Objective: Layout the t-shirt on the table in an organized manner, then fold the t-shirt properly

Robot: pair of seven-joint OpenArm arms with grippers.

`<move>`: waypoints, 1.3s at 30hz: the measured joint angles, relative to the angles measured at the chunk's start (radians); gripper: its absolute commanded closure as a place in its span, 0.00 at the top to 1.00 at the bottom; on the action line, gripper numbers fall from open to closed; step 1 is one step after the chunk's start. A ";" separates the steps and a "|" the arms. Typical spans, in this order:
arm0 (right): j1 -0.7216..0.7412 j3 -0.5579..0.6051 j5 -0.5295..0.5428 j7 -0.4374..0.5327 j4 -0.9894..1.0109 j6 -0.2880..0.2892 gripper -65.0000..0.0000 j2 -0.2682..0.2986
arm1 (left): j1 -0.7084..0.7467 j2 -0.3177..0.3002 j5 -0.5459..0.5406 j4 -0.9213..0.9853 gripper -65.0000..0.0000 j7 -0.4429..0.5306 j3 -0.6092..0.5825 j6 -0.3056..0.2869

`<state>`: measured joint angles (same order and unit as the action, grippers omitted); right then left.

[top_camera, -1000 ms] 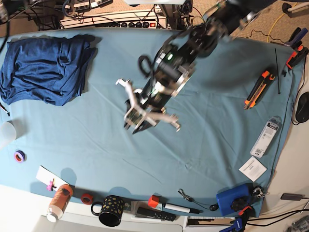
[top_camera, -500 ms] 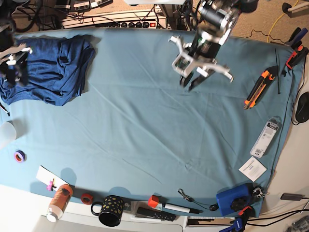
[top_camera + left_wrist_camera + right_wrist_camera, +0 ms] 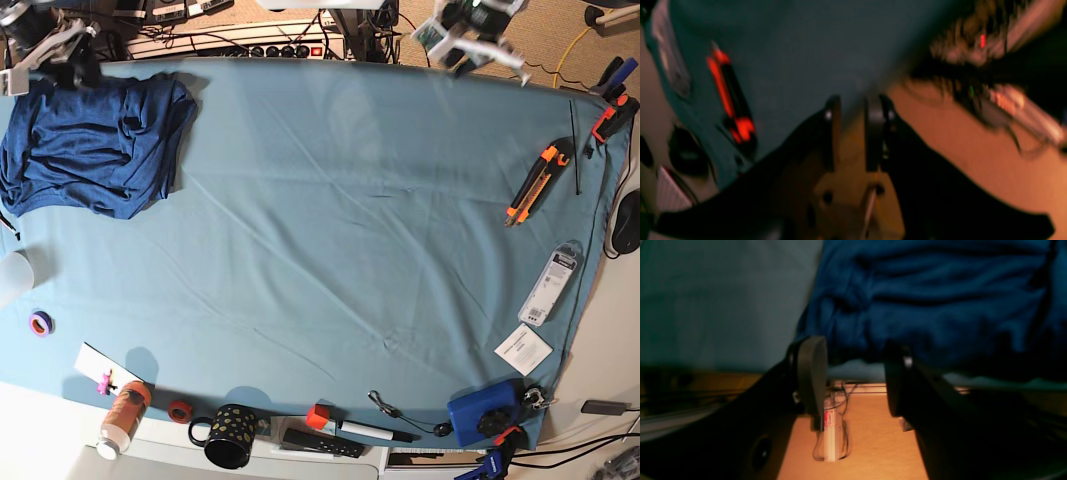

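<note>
Left end effector (image 3: 853, 113), in the left wrist view, shows two dark fingers with a narrow gap and nothing between them; it hangs over the far edge of the counter (image 3: 800, 50), teal cloth at 11 o'clock and brown floor at 3 o'clock. An orange-and-black utility knife (image 3: 731, 100) lies on the cloth at 9 o'clock. The picture is blurred.

In the right wrist view, the right end effector (image 3: 853, 373) has its fingers about half open and empty. The t-shirt (image 3: 933, 303), dark navy and bunched in folds, lies just beyond the fingertips from 12 to 2 o'clock, on the teal counter (image 3: 716, 300); whether a fingertip touches it cannot be told. Floor shows below.

In the base view, the t-shirt (image 3: 90, 145) lies crumpled at the counter's (image 3: 330, 240) 10 o'clock corner. The right end effector (image 3: 45, 50) sits blurred at that corner's edge, the left end effector (image 3: 470, 35) past the far edge at 1 o'clock. The utility knife (image 3: 538, 180) rests at 3 o'clock, a black spotted mug (image 3: 228, 435) at 7 o'clock.
</note>
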<state>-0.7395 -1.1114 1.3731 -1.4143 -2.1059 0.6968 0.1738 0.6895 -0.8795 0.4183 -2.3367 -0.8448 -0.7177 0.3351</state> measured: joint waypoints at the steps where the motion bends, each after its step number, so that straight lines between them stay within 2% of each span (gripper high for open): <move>1: -0.019 0.000 0.031 0.000 0.000 0.001 0.42 0.000 | 0.029 -0.017 0.019 0.000 0.20 -0.017 0.001 0.002; 4: -0.072 0.000 0.084 0.000 0.000 0.001 0.42 0.002 | 0.116 -0.058 0.042 -0.001 0.21 -0.046 0.002 0.005; 9: -0.162 0.002 0.092 0.002 0.000 0.001 0.42 0.003 | 0.238 -0.112 0.020 -0.001 0.20 -0.061 0.005 0.006; 13: -0.235 0.039 0.093 0.005 0.012 0.001 0.42 0.003 | 0.260 -0.107 -0.049 0.048 0.20 -0.048 0.005 0.005; 16: -0.268 0.133 0.070 0.013 0.089 0.001 0.42 0.012 | 0.257 -0.086 -0.087 0.150 0.20 -0.024 0.007 0.006; 19: -0.290 0.287 0.002 0.016 0.227 -0.003 0.42 0.044 | 0.253 -0.029 -0.188 0.324 0.20 0.028 0.031 -0.002; 22: -0.285 0.463 -0.088 0.026 0.415 -0.009 0.42 0.104 | 0.195 0.050 -0.289 0.542 0.20 0.060 0.065 -0.071; 24: -0.266 0.574 -0.164 0.061 0.554 -0.005 0.42 0.140 | 0.132 0.102 -0.360 0.692 0.20 0.098 0.079 -0.153; 28: -0.135 0.737 -0.275 0.133 0.822 -0.006 0.42 0.159 | 0.012 0.200 -0.509 0.981 0.20 0.233 0.076 -0.342; 30: -0.054 0.802 -0.323 0.225 0.955 -0.005 0.42 0.158 | -0.046 0.248 -0.544 1.109 0.20 0.322 0.074 -0.423; 32: 0.019 0.860 -0.409 0.349 1.082 -0.004 0.42 0.158 | -0.098 0.293 -0.555 1.216 0.20 0.423 0.073 -0.459; 35: 0.129 0.952 -0.566 0.558 1.255 -0.008 0.42 0.158 | -0.182 0.362 -0.563 1.349 0.20 0.559 0.074 -0.459; 37: 0.209 1.011 -0.671 0.681 1.348 -0.010 0.42 0.156 | -0.237 0.412 -0.570 1.417 0.20 0.577 0.077 -0.454; 39: 0.286 1.059 -0.787 0.745 1.414 -0.008 0.42 0.150 | -0.282 0.464 -0.576 1.469 0.20 0.576 0.077 -0.439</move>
<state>-0.4530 -0.0525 0.5861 -0.6693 -0.6918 0.6888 0.3237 0.4080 -0.4156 -0.1574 -0.8680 -0.2684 -0.6403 -0.1036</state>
